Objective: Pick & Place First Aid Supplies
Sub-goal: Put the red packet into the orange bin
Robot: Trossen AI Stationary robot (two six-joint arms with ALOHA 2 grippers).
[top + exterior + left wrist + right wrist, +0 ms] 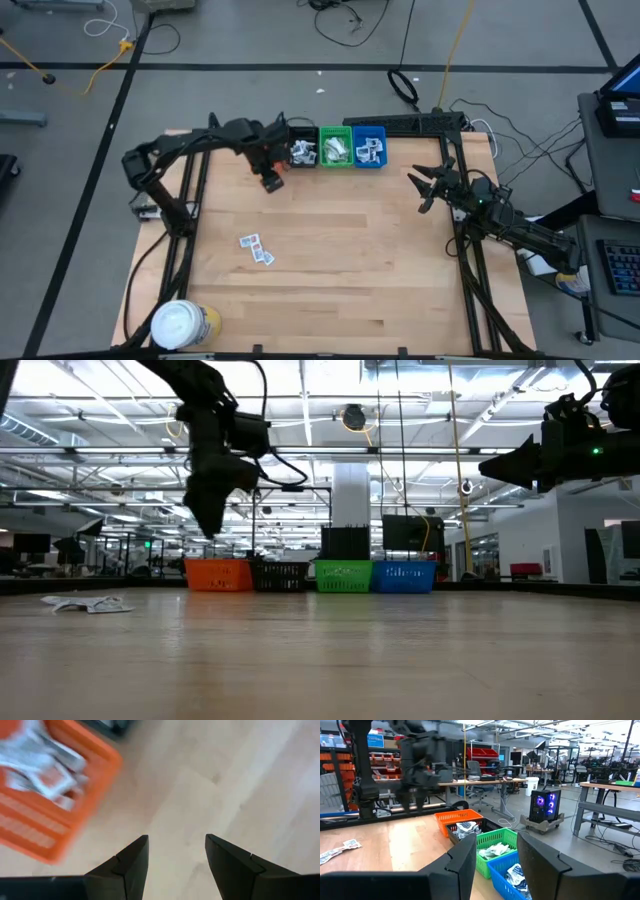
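Note:
Three small white packets of first aid supplies lie flat on the wooden table, left of centre. More packets lie inside the orange bin. My left gripper hangs open above bare wood just in front of that bin, pointing down, with nothing between its fingers. In the high view my left gripper is at the near side of the row of bins. My right gripper waits open at the table's right side, held level and off the table.
The orange, black, green and blue bins stand in a row at the far edge, each holding packets. A yellow tub with a white lid stands at the near left corner. Bare wood lies between.

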